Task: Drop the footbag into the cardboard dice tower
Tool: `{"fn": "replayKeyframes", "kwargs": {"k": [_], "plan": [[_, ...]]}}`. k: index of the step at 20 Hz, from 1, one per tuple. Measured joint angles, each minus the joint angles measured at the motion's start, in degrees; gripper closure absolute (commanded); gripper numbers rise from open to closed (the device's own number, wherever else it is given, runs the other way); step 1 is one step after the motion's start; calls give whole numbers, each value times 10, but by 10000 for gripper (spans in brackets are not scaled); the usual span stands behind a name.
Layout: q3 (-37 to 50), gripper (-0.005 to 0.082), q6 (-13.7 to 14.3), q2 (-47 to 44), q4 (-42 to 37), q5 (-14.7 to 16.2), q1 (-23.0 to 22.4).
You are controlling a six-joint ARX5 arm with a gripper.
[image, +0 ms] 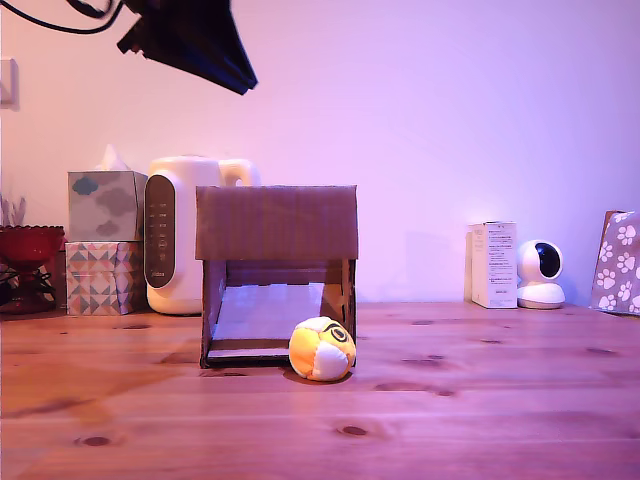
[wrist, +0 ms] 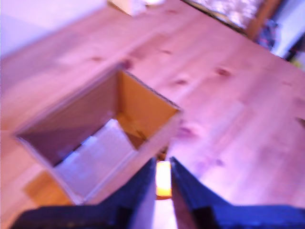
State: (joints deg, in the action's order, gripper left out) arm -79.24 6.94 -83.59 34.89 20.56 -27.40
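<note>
Your gripper (image: 236,76) hangs high at the exterior view's upper left, above and left of the cardboard dice tower (image: 276,222). Its fingers (wrist: 138,191) are drawn almost together with only a narrow slit between them, and they grasp nothing. The footbag (image: 322,349) lies on the wooden table (image: 480,400) at the tower's near right corner, outside the lower opening. The wrist view is blurred. It looks down into the tower's open top, with the pale ramp (wrist: 95,160) inside and the footbag showing through the slit.
</note>
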Motion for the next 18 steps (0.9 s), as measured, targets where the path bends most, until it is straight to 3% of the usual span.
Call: {"fn": "replayKeyframes", "kwargs": {"k": [5,9,13,18], "plan": [[73,793,2,64,-45,19,0],[193,793,-10,119,-145,19,0],[335,793,-54,187,-249,14,0],[486,793,-86,269,-359,-12,0]]}}
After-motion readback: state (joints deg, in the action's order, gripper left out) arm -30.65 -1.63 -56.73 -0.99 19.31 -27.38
